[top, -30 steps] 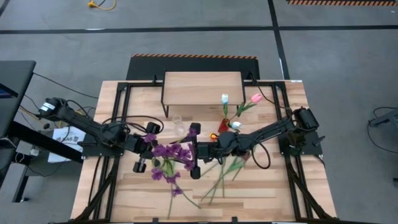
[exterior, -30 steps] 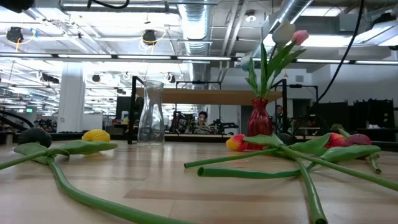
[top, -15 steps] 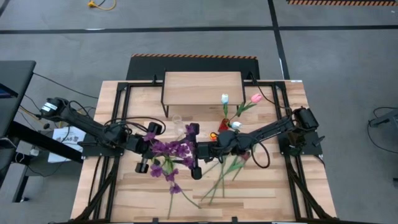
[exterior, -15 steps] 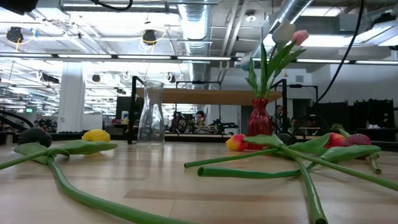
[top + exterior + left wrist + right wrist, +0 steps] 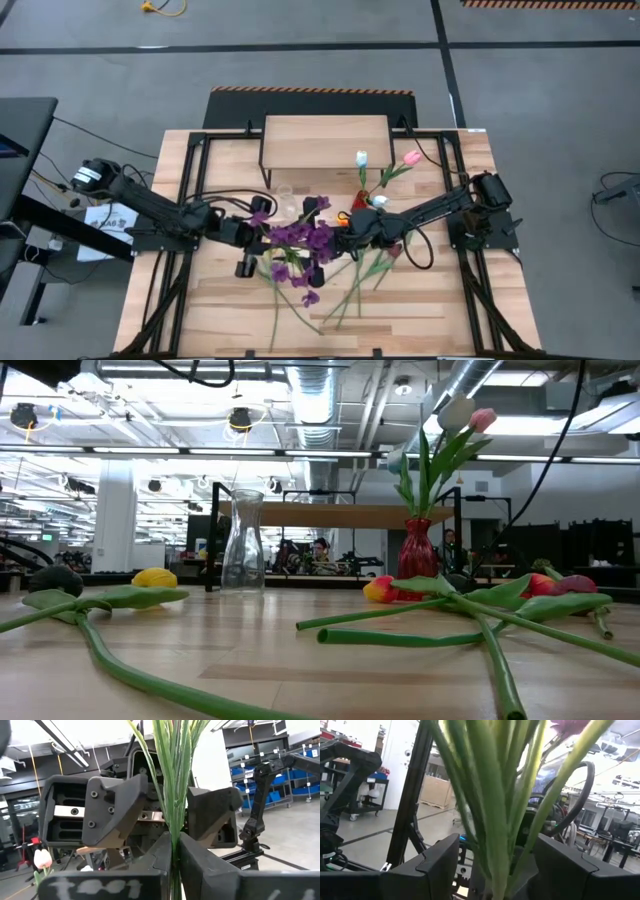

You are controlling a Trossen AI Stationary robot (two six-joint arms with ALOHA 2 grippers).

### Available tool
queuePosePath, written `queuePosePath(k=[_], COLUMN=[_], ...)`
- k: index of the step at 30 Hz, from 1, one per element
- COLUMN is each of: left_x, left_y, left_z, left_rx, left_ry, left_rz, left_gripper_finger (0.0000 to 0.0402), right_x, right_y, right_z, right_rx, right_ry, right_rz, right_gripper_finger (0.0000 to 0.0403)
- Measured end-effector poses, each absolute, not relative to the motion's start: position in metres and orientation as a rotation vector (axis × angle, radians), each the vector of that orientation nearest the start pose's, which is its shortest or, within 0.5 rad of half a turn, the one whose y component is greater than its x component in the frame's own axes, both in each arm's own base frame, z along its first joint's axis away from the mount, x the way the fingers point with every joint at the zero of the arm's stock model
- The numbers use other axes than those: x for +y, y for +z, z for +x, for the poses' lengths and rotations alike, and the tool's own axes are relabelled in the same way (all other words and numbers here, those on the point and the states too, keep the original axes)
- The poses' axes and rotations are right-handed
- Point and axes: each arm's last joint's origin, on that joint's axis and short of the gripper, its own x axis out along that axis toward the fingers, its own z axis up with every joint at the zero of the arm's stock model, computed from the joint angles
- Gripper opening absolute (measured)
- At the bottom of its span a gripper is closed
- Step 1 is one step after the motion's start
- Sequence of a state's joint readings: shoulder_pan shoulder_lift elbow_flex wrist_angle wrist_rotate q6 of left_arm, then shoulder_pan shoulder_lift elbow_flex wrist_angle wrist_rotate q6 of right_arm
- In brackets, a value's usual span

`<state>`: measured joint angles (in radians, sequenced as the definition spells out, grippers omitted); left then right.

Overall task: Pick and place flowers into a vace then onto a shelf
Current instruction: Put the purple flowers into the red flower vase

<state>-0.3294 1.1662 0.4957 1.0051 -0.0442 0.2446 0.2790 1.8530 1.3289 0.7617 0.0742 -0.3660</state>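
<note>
The purple blossom sprig (image 5: 300,240) is held above the table's middle, between my two arms. My left gripper (image 5: 262,240) is shut on its green stems (image 5: 175,795). My right gripper (image 5: 322,243) faces it from the table's right, open, one finger on either side of the same stems (image 5: 492,835); I see no touch. The sprig does not show in the low view. The clear glass vase (image 5: 285,192) (image 5: 243,540) stands empty in front of the shelf (image 5: 325,142). A red vase (image 5: 417,548) holds a pink and a white tulip. My left gripper pinches the sprig's bunched green stems (image 5: 174,837) between its two fingers (image 5: 197,857). The fingers come level from the table's left and lie across the stems. The sprig is lifted clear of the table, its blossoms spread over both grippers in the high view.
Loose tulips lie on the table's near half (image 5: 355,285), their long stems (image 5: 470,630) crossing one another. A yellow head (image 5: 154,577) and a dark head (image 5: 55,580) rest on the wood. The table's black frame rails (image 5: 195,180) run along both sides.
My left gripper has carried the purple sprig toward the table's right, up to my right gripper. The sprig's stems now stand between the right gripper's open fingers. The right arm has kept almost still.
</note>
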Motion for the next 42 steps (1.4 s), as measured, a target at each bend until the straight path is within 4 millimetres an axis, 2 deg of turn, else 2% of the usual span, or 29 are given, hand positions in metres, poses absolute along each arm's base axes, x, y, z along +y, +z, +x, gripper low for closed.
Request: queuePosePath(k=[8,12,16,19,22,23,31,42], left_x=[-0.0752,-0.0752,-0.0753,-0.0753,-0.0753,-0.0753,-0.0740,-0.0802], left_y=[0.2725,0.2724,0.2716,0.2716,0.2708,0.2705,0.2698,0.2673], left_z=[0.2244,0.2245,0.2247,0.2247,0.2249,0.2250,0.2255,0.2202], left_rx=[-0.361,-0.359,-0.350,-0.347,-0.339,-0.336,-0.321,-0.245], left_ry=[-0.243,-0.243,-0.246,-0.248,-0.249,-0.249,-0.200,-0.147], left_rz=[0.178,0.178,0.173,0.159,0.161,0.161,0.139,0.151], left_gripper_finger=[0.0006,0.0006,0.0006,0.0006,0.0007,0.0008,0.0049,0.0173], right_x=[0.1164,0.1164,0.1164,0.1163,0.1145,0.1140,0.1109,0.1107], right_y=[0.3085,0.3085,0.3085,0.3085,0.3074,0.3070,0.3057,0.3053], right_z=[0.4136,0.4136,0.4136,0.4137,0.4144,0.4147,0.4158,0.4150], right_rx=[-0.262,-0.262,-0.262,-0.260,-0.248,-0.245,-0.228,-0.199], right_ry=[0.159,0.159,0.157,0.158,0.157,0.157,0.150,0.148], right_rz=[-0.322,-0.322,-0.321,-0.314,-0.308,-0.313,-0.303,-0.308], right_gripper_finger=[0.0243,0.0221,0.0168,0.0105,0.0026,0.0015,0.0006,0.0002])
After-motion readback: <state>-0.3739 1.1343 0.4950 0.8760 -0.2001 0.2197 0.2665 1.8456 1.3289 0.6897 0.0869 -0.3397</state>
